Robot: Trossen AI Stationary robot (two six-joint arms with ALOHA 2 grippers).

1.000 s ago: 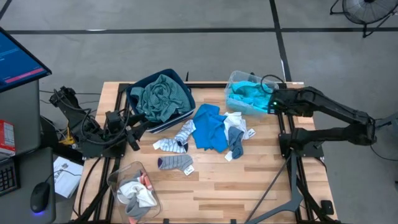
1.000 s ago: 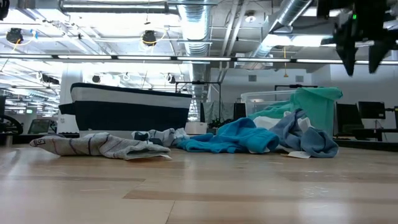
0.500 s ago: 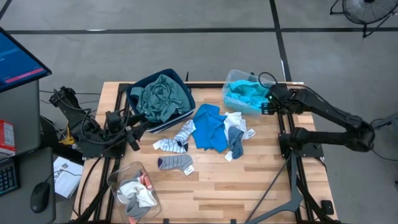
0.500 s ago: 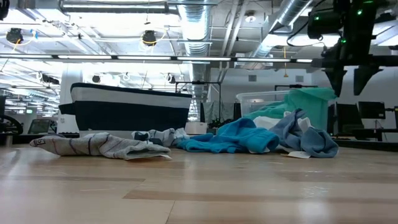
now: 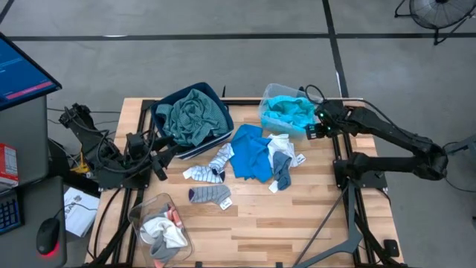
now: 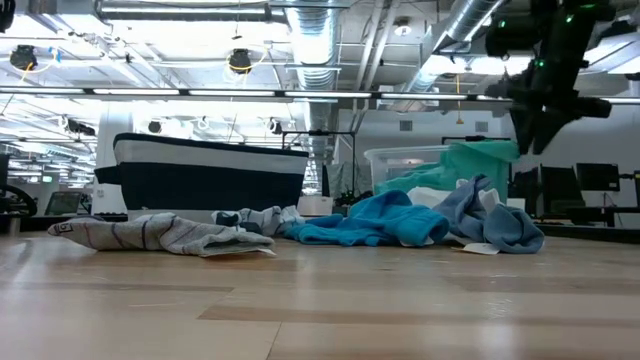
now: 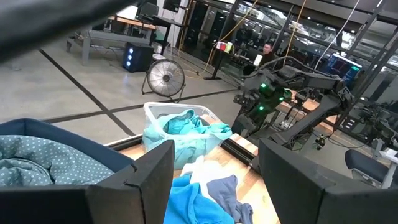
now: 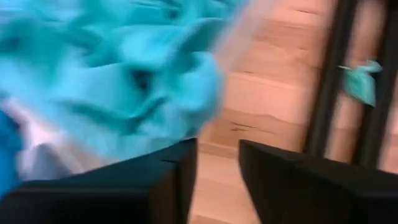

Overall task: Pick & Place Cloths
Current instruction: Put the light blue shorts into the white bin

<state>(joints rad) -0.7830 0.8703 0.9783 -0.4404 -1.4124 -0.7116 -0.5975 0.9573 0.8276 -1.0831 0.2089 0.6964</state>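
A turquoise top lies in a clear tub at the table's far right. My right gripper is open by a narrow gap at the tub's right wall, tipped down over the turquoise top in its wrist view. A bright blue top, a grey-blue garment, striped socks and a grey sock lie on the table's middle. A teal-green shirt fills the dark blue bin. My left gripper is open at the table's left edge. My right gripper meets the clear tub at its right wall, coming from the table's right and slanting down. The gripper itself hides the exact place of contact, so I cannot tell which finger touches. The tub stands on the table with the turquoise top inside.
A second clear tub with white socks lies at the near left corner. Bare wood shows along the near edge. Black frame rails run by the table's right side. The left wrist view shows the right arm behind the tub.
My right gripper has gone down and toward the table's left edge, turning as it went, up to the clear tub. The tub with the turquoise top has slid along the table toward the left. The other cloths have stayed in place.
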